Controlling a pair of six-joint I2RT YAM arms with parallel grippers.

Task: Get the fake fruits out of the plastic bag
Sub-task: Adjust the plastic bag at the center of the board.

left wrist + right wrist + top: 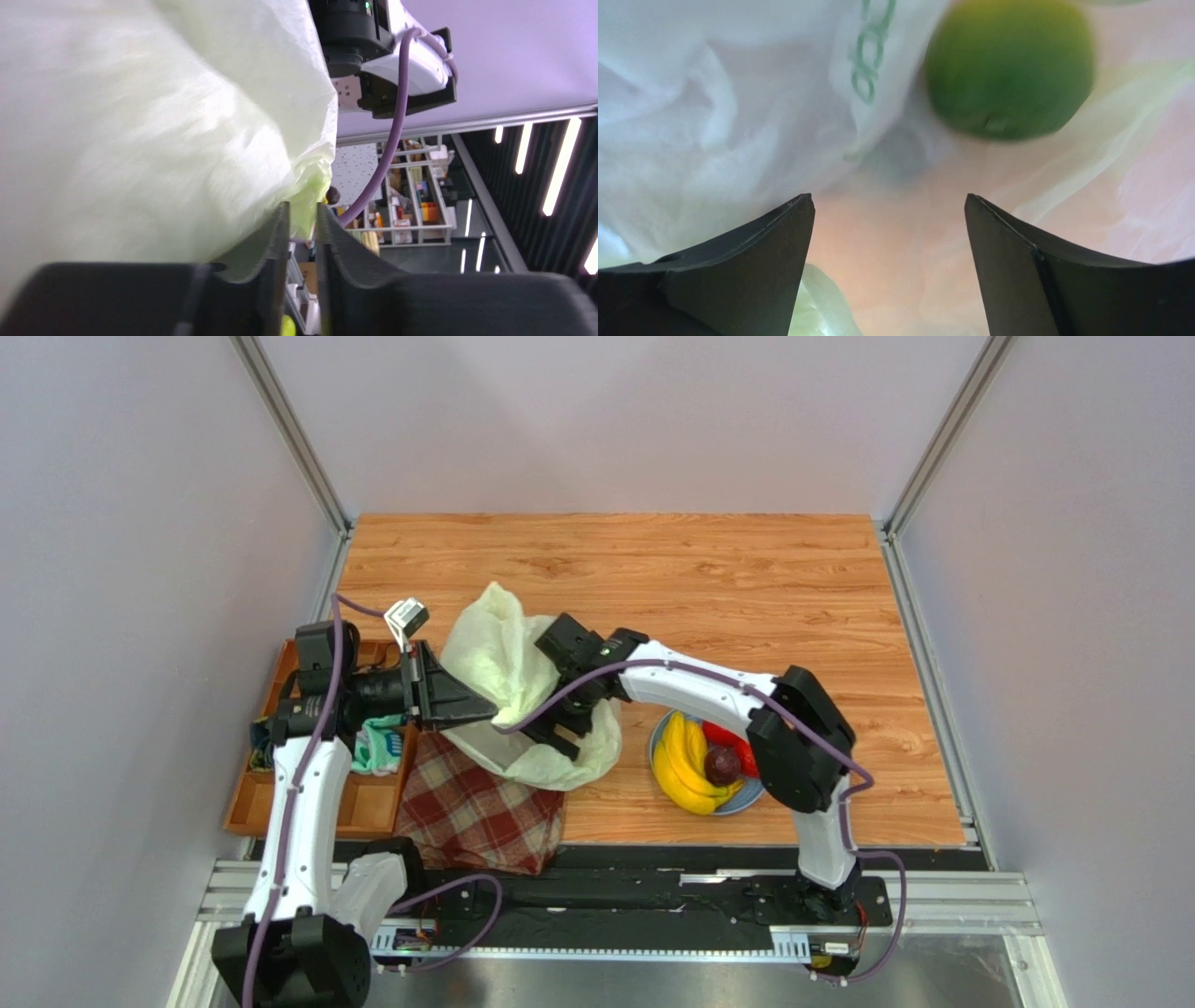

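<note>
Now, the right gripper (889, 203) is spread wide inside the thin, translucent, pale yellow-green plastic bag (703, 105). It should advance and centre itself before closing. The round green plastic fruit (1011, 66) lies ahead, untouched, off toward the finger at the wrist view's right. The left gripper (302, 206) is clenched on the bag's rim.

Green fruit (1010, 66) inside pale bag (494, 655)

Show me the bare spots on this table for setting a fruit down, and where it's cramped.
Widest free patch: the far strip of table behind the plastic bag and right arm. Also bare wood between the blue plate and the table's right edge. Cramped: the near-left corner, where wooden tray, plaid cloth and bag crowd together.
</note>
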